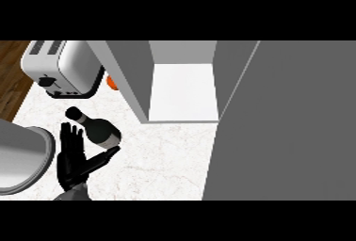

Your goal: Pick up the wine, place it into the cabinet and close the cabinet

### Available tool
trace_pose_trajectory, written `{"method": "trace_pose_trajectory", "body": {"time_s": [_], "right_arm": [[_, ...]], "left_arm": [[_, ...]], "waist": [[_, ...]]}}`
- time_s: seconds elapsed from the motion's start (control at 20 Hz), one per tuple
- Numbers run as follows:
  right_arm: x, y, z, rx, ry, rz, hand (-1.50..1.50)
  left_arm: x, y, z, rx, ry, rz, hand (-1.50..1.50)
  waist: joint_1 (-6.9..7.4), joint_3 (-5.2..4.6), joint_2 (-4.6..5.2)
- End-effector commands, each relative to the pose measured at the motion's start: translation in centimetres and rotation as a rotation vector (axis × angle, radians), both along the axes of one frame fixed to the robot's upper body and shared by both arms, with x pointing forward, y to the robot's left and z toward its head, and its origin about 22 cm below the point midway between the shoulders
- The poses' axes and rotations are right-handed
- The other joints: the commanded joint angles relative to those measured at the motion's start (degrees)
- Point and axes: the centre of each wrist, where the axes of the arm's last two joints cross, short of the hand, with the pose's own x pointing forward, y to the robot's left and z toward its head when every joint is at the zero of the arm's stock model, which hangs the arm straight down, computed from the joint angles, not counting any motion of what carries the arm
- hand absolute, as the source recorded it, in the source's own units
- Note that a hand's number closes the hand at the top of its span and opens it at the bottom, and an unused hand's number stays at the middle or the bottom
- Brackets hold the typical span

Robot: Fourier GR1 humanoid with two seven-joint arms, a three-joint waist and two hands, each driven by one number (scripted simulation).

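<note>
The wine bottle (103,131) is dark with a pale label and a black cap. It stands on the white marble counter (163,160), left of the cabinet. My left hand (73,157) is right beside it on its left, fingers straight and pointing up the view. The thumb reaches toward the bottle's base, and whether it touches I cannot tell. The hand is open and holds nothing. The cabinet (182,92) stands open, showing a white shelf. Its grey door (288,122) is swung out and fills the right side of the view. My right hand does not show.
A silver toaster (62,68) stands at the back left. An orange thing (111,82) peeks out between it and the cabinet's left wall (128,77). A large grey round vessel (21,160) sits at the left edge, close to my left hand.
</note>
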Motion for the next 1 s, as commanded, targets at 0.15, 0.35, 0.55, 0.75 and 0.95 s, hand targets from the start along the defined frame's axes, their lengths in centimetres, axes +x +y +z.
{"method": "trace_pose_trajectory", "body": {"time_s": [0.15,0.35,0.55,0.75,0.95], "right_arm": [[-2.7,-1.1,-1.0,0.013,0.018,0.056,-1.5],[-3.1,0.0,-0.5,0.034,0.027,0.07,-1.5],[-0.9,-0.7,-0.4,0.04,0.035,0.041,-1.5],[-2.2,-0.5,-0.4,0.01,0.039,0.036,-1.5],[-2.0,-0.8,-0.5,0.006,0.042,0.057,-1.5]], "left_arm": [[1.7,0.1,-1.6,-0.003,-0.006,-0.038,-1.5],[2.0,0.3,-2.5,0.025,-0.024,-0.033,-1.5],[3.7,-0.3,-1.8,-0.078,-0.066,-0.023,1.5],[2.2,0.4,-3.2,-0.021,-0.098,-0.114,1.5],[4.8,-0.2,-1.8,0.161,-0.098,-0.171,1.5]], "waist": [[-0.1,0.02,0.11],[-0.29,-0.05,0.05],[0.1,0.0,0.12],[0.03,-0.02,0.03],[-0.69,0.0,0.07]]}}
